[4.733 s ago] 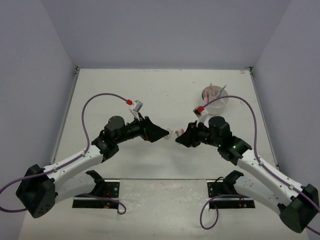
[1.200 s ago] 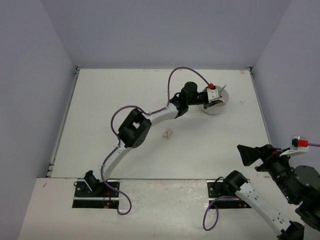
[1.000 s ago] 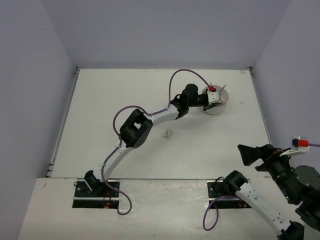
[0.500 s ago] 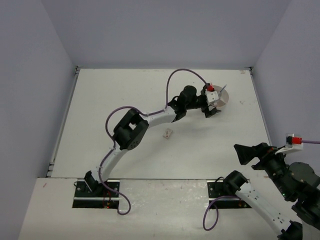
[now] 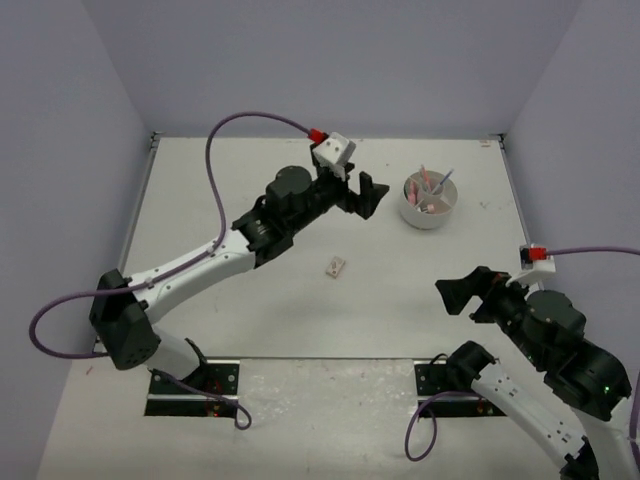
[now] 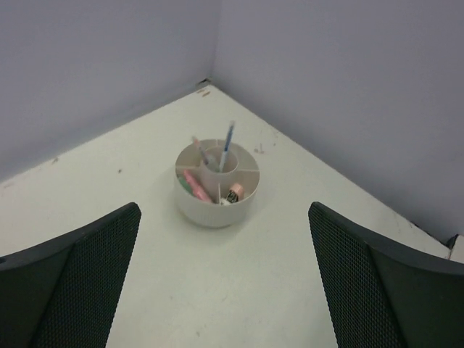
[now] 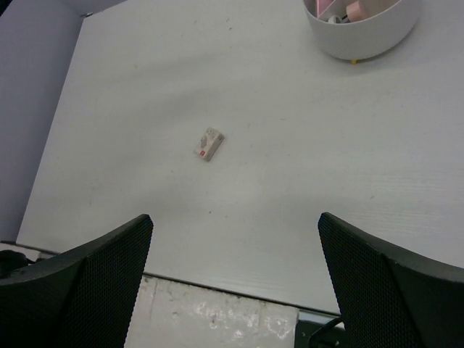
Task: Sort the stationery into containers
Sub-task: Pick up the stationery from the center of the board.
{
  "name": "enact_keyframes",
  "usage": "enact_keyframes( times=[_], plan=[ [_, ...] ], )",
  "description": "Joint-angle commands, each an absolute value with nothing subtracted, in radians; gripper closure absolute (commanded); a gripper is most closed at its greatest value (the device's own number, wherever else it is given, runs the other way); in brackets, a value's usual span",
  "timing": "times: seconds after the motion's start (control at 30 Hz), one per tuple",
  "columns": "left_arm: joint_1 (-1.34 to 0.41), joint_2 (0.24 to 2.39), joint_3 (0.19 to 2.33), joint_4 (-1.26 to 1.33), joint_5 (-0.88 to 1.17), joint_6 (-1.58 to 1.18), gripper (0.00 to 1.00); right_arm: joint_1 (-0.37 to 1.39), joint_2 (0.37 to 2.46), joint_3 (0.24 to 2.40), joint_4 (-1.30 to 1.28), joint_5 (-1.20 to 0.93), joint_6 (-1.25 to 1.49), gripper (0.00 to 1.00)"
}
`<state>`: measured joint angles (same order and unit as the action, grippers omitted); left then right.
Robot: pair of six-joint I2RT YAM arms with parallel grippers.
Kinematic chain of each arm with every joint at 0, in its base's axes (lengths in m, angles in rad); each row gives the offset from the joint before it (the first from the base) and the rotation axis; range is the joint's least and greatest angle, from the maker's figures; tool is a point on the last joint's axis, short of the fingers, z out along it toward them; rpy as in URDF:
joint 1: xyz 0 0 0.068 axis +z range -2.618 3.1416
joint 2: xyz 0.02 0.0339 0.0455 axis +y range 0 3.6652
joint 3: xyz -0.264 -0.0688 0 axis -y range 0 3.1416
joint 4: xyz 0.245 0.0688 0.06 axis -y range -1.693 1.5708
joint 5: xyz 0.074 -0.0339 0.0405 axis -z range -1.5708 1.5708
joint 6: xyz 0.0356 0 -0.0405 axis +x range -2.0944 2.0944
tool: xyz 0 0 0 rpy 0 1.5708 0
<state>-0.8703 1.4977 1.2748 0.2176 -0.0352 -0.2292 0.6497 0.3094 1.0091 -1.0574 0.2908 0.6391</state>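
Ahead of the left hand [image 5: 368, 196], framed by its 2 wide-spread fingers [image 6: 80, 283] in the wrist view, the white tub [image 6: 215, 203] stands on the desk [image 5: 220, 200], well apart from the fingertips. A blue pen [image 6: 227, 145] leans in its centre cup. A pink pen [image 6: 194, 183] and 1 small pink block [image 6: 235, 191] lie in wedges on the hand's side. The left hand holds nothing. Below and ahead of the right hand [image 5: 462, 293], also spread wide and empty, 1 pale eraser [image 7: 209, 143] lies flat on the desk, with the tub farther ahead and to the right.
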Motion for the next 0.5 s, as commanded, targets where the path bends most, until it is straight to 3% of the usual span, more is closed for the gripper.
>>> enact_keyframes(
  times=[0.0,0.27,0.47],
  plan=[
    [-0.868,1.433,1.048,-0.106,-0.321,-0.382,0.0,0.649,0.359,0.978,-0.952,0.212,0.657,0.01],
    [-0.87,1.564,0.986,-0.157,-0.275,-0.385,0.01,0.65,0.4,0.909,-0.889,0.133,0.676,0.02],
    [-0.873,1.666,0.983,-0.106,-0.181,-0.365,0.17,0.65,0.4,0.878,-0.885,0.109,0.683,0.03]
  ],
)
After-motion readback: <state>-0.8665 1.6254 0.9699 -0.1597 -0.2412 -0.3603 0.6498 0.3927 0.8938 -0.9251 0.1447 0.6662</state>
